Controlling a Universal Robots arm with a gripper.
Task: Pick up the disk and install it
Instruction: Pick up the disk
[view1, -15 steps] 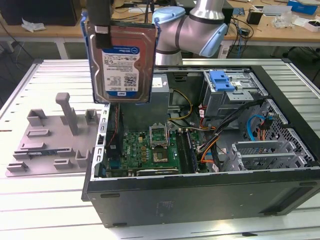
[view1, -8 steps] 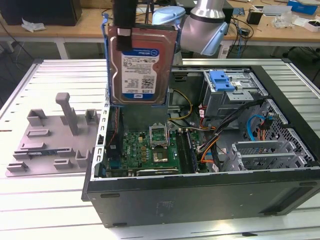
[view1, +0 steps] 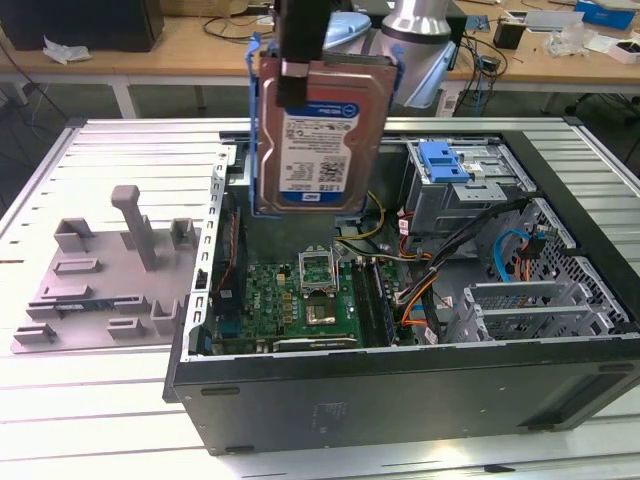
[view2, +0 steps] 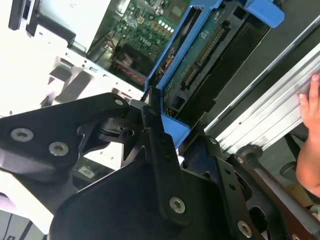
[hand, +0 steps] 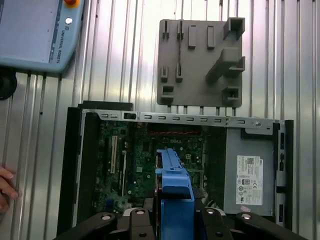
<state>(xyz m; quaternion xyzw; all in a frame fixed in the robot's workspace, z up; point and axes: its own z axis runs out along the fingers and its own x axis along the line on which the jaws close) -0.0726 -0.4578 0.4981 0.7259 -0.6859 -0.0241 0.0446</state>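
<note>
The disk (view1: 318, 130), a silver hard drive with a white-and-blue label in a blue carrier frame, hangs upright above the open computer case (view1: 400, 390). My gripper (view1: 300, 68) is shut on its upper edge, one black finger lying over the labelled face. In the first wrist view the disk's blue carrier edge (hand: 175, 192) sits between the gripper's black fingers (hand: 137, 217), over the motherboard. The second wrist view shows the disk's connector edge (view2: 200, 65) clamped in the gripper (view2: 175, 132).
Inside the case are a green motherboard (view1: 300, 295) and a metal drive cage with a blue latch (view1: 445, 165). A grey tray with upright posts (view1: 110, 275) lies at the exterior view's left. A person's hand (view2: 310, 145) rests near the table rail. A teach pendant (hand: 35, 35) lies nearby.
</note>
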